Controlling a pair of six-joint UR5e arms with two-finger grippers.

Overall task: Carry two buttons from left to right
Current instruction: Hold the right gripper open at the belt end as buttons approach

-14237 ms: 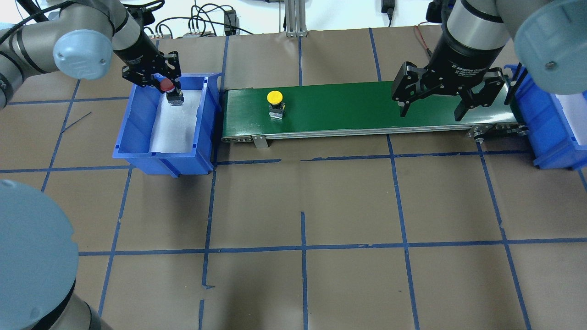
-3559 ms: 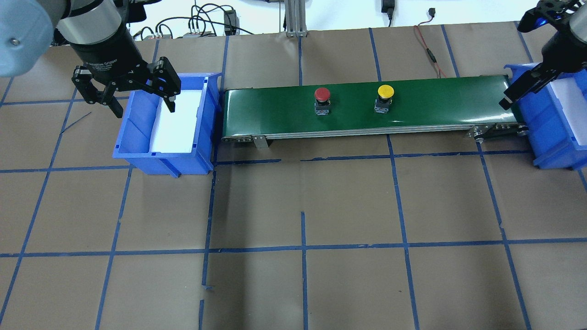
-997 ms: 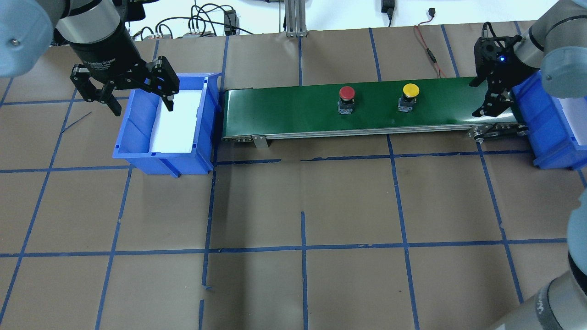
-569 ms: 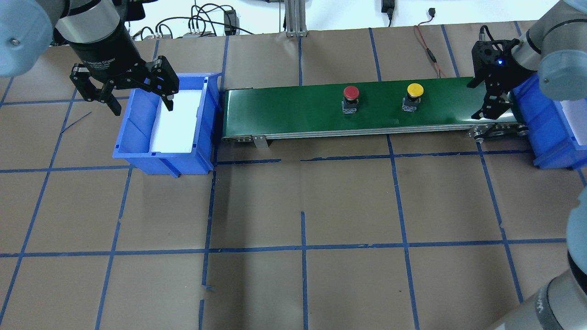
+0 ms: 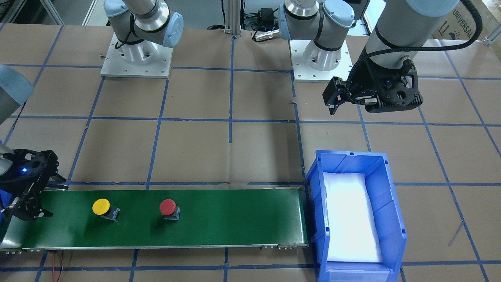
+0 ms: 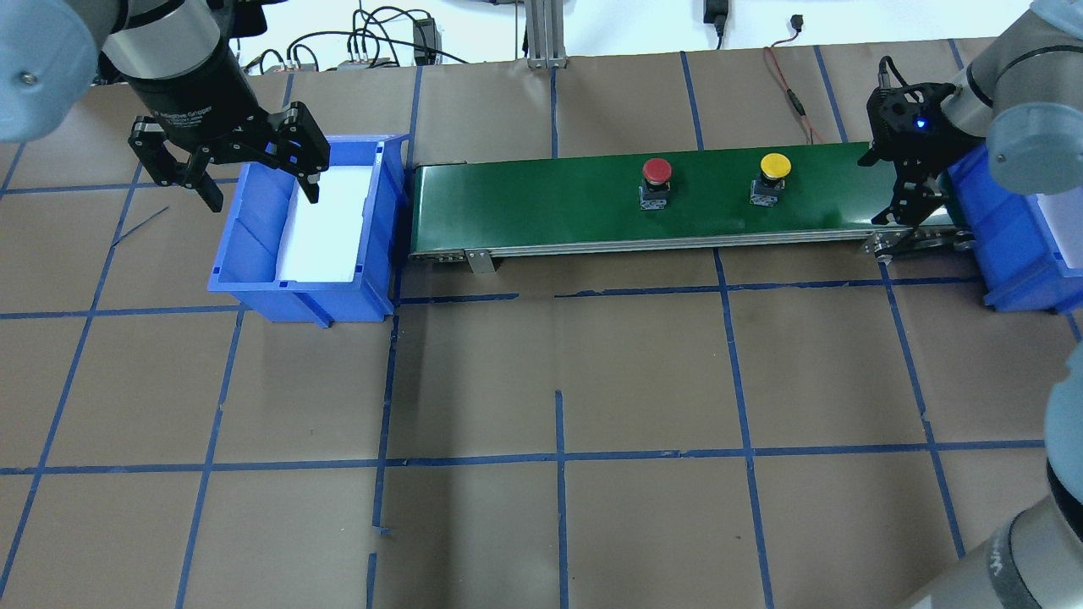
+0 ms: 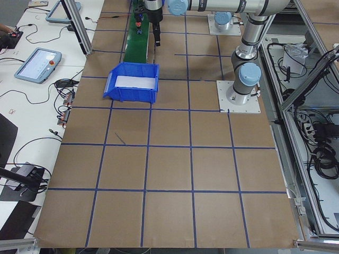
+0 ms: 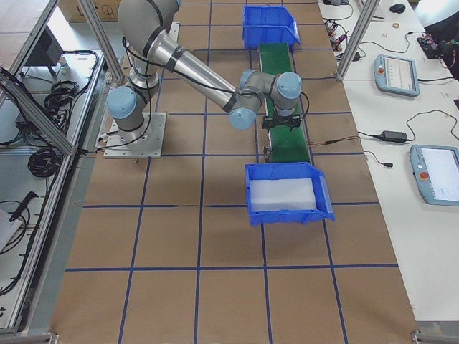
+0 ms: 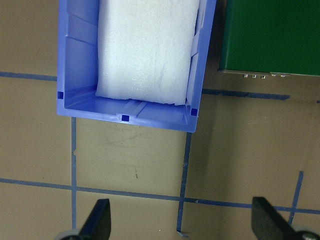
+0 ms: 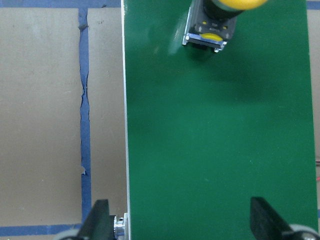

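Note:
The yellow button [image 6: 774,175] and the red button [image 6: 656,179] stand upright on the green conveyor belt [image 6: 525,203], red to the left of yellow. Both also show in the front-facing view, yellow [image 5: 103,207] and red [image 5: 169,208]. My right gripper [image 6: 884,188] is open and empty, low over the belt's right end, apart from the yellow button; its wrist view shows that button [image 10: 215,20] ahead between the open fingers. My left gripper [image 6: 262,199] is open and empty above the left blue bin [image 6: 254,279].
The left bin holds only a white foam pad [image 9: 145,50]. A second blue bin [image 6: 998,228] stands just past the belt's right end, behind my right gripper. Cables lie along the table's far edge [image 6: 372,51]. Blue tape lines cross the brown table.
Both buttons have ridden rightward along the belt. My right gripper has come down and moved sideways to the belt's right end and stays open. My left gripper has risen, moved sideways and opened.

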